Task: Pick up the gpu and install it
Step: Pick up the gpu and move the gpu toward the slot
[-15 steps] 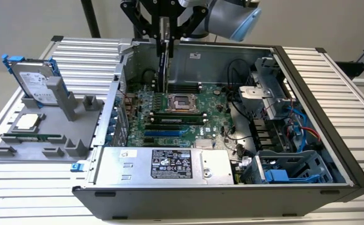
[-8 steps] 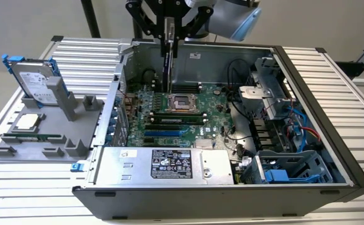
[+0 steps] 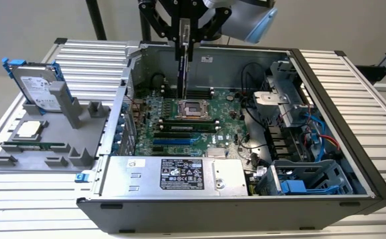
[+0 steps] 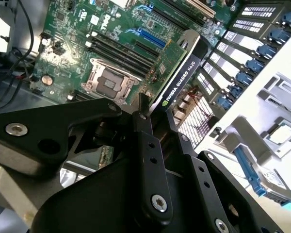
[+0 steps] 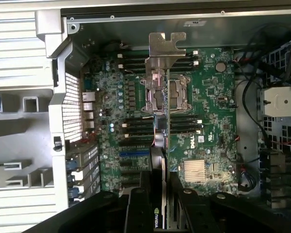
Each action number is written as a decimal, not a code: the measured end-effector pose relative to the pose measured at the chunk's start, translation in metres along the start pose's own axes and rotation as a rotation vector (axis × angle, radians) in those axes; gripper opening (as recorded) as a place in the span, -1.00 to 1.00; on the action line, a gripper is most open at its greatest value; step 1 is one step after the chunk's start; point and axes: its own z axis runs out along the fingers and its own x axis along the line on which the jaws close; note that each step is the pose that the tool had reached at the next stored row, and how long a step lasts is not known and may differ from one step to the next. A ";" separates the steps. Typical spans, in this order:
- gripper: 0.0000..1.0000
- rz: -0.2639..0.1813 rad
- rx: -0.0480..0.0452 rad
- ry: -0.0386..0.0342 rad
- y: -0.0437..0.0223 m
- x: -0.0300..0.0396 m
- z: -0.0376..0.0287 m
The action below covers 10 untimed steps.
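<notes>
In the exterior view my gripper (image 3: 183, 36) is shut on the gpu (image 3: 182, 69). The card hangs upright and edge-on over the far part of the motherboard (image 3: 226, 132), just behind the CPU socket (image 3: 193, 107) inside the open computer case (image 3: 326, 99). The second wrist view shows the gpu (image 4: 177, 77) with its black shroud and green board reaching out from the gripper (image 4: 155, 110) above the board. In the first wrist view the gpu (image 5: 159, 145) is edge-on between the fingers (image 5: 139, 199), and its metal bracket (image 5: 166, 48) is at the far end. The blue expansion slots (image 3: 173, 141) lie nearer the power supply.
A grey fixture (image 3: 80, 112) on the exterior view's left holds a silver hard drive with a blue frame (image 3: 37, 87), a processor chip (image 3: 28, 129) and a memory stick (image 3: 34, 147). A silver power supply (image 3: 173, 174), a drive cage (image 3: 299, 181) and loose cables (image 3: 312, 134) crowd the case.
</notes>
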 end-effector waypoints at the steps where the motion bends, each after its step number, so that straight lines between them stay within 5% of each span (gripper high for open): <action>1: -1.00 0.000 0.0000 0.0000 0.0001 -0.0009 0.0000; 10: -1.00 -0.003 0.0000 0.0001 0.0005 -0.0066 0.0002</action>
